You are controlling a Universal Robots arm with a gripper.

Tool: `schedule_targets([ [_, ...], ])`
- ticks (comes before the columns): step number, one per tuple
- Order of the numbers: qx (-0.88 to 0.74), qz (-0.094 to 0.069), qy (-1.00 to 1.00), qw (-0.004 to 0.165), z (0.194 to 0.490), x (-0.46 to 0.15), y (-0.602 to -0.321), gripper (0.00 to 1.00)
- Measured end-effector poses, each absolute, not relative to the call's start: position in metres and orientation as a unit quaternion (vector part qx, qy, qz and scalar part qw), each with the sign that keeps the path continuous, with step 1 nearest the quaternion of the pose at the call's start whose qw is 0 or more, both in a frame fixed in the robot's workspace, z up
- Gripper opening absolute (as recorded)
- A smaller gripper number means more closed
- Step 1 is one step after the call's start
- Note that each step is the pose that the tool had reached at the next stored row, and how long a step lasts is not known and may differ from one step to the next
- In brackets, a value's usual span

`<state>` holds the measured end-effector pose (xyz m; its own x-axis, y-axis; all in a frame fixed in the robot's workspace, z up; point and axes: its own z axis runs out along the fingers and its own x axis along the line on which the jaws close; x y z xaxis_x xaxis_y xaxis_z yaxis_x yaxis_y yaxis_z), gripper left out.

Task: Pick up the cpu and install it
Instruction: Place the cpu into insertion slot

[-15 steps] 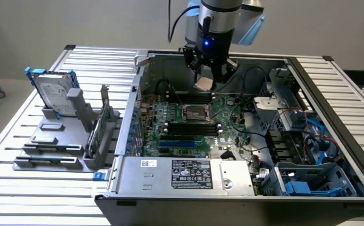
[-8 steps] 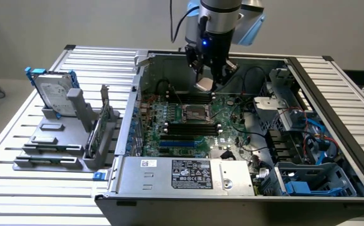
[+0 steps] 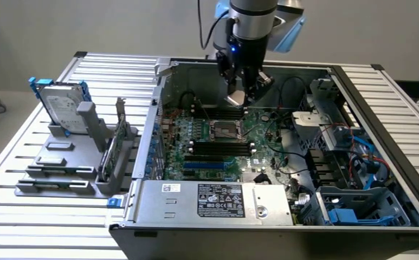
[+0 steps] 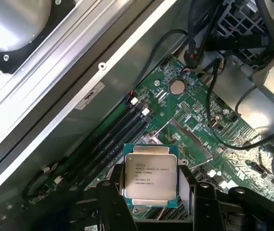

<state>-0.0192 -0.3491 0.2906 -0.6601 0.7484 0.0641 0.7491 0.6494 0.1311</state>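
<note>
Near the bench (image 3: 43,227) edge at the exterior view's left, a grey rack (image 3: 57,162) is carrying a hard drive (image 3: 63,108), which is standing upright in blue brackets. Bare slats are running between the rack and that edge.

Just beside the rack, an open computer case (image 3: 153,135) is taking up the bench's middle and reaching toward its edge at the exterior view's right. A power supply box (image 3: 217,200) is lying along the case's near rim.

Inside, the arm is coming down over the far half of the motherboard (image 3: 263,135). The hand (image 3: 238,96) is gripping the cpu (image 3: 234,99) and holding it in the air, clear of the board. The cpu is hanging between the case's far wall and the dark, metal-framed socket (image 3: 224,129). The space straight above the socket is lying open, with black memory slots (image 3: 220,147) flanking it. Further toward the exterior view's right, cables (image 3: 289,92) and a grey bracket (image 3: 307,122) are crowding the board's edge.

The wrist view is looking past the hand (image 4: 152,192). Its black fingers (image 4: 112,202) are clamping two opposite edges of the cpu (image 4: 150,175), whose silvery lid is showing printed lettering. Behind it, the green motherboard (image 4: 194,125), long memory slots (image 4: 117,134), a coin cell (image 4: 176,87) and the case wall (image 4: 79,96) are lying well apart from the chip.
</note>
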Motion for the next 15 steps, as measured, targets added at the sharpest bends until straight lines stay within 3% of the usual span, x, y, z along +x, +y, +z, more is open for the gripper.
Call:
schedule_targets([
  [15,-0.518,-0.067,-0.853,0.005,0.2838,-0.0193,-0.3491,0.55],
])
